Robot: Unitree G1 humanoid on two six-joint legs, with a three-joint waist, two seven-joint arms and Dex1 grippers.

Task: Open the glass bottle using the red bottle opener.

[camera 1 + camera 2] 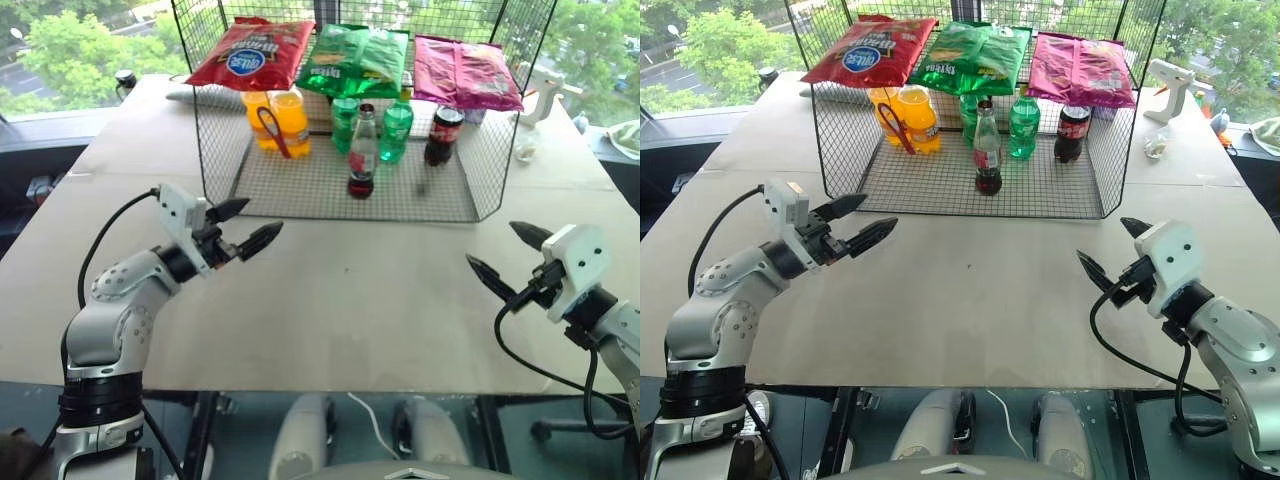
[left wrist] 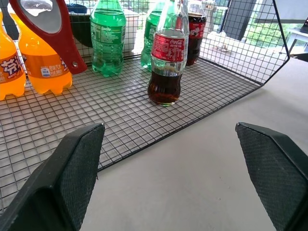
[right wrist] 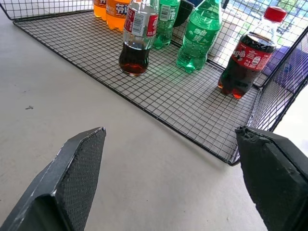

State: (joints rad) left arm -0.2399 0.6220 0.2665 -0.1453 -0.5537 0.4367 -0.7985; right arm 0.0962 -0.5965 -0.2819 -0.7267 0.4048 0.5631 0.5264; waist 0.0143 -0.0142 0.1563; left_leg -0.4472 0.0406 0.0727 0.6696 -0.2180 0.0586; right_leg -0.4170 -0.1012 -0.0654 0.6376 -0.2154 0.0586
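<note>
While both grippers hover over bare table with fingers spread and empty, the bottle stands upright near the front edge of the wire rack, ahead of and between them. The opener hangs by the orange bottles toward the rack's left side, nearer the left gripper than the right gripper. Green bottles crowd just behind the bottle.

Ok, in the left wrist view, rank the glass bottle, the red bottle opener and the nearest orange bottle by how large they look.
1. Glass bottle, the tallest shape.
2 and 3. Orange bottle and red bottle opener: too alike to rank, and both run off the picture's edge. The opener hangs closer to the camera, so its apparent size overstates it.
</note>
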